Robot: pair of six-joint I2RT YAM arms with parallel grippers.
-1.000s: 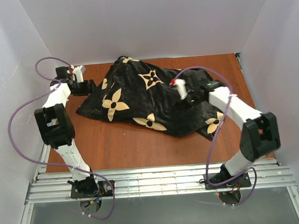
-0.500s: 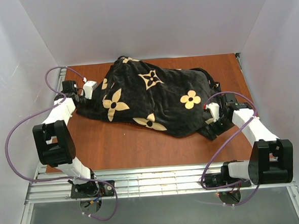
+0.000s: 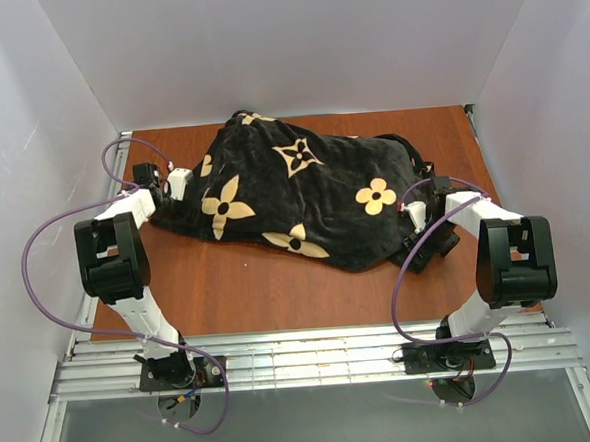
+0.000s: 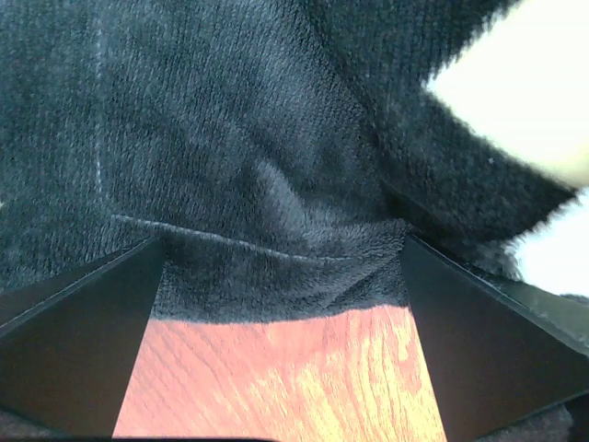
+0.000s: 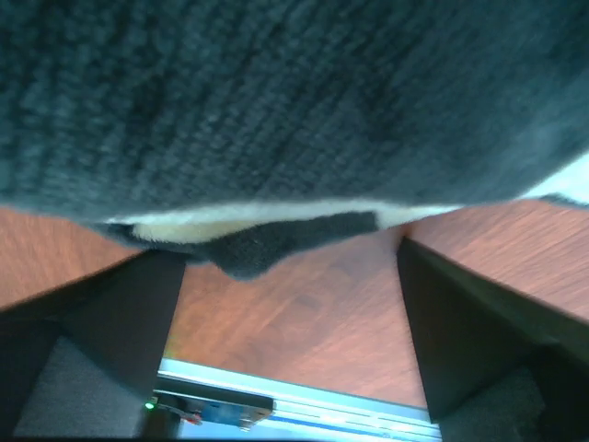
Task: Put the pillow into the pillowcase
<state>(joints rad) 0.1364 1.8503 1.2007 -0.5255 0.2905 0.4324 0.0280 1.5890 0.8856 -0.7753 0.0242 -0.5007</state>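
Across the middle of the overhead view, the pillowcase (image 3: pixel 294 196) lies bulging on the wooden table (image 3: pixel 249 284), flower print facing up. At its left edge the left gripper (image 4: pixel 281 244) stands spread wide, the black hem lying between its fingers, unpinched. At the lower right corner the right gripper (image 5: pixel 290 253) is likewise spread, plush hanging just above it. A pale strip (image 5: pixel 184 224) shows under that plush; whether it is the pillow or print cannot be told.

pillowcase (image 5: pixel 294 92) fills top | tool (image 5: pixel 290 262) spread wide | table (image 5: pixel 313 322) beneath
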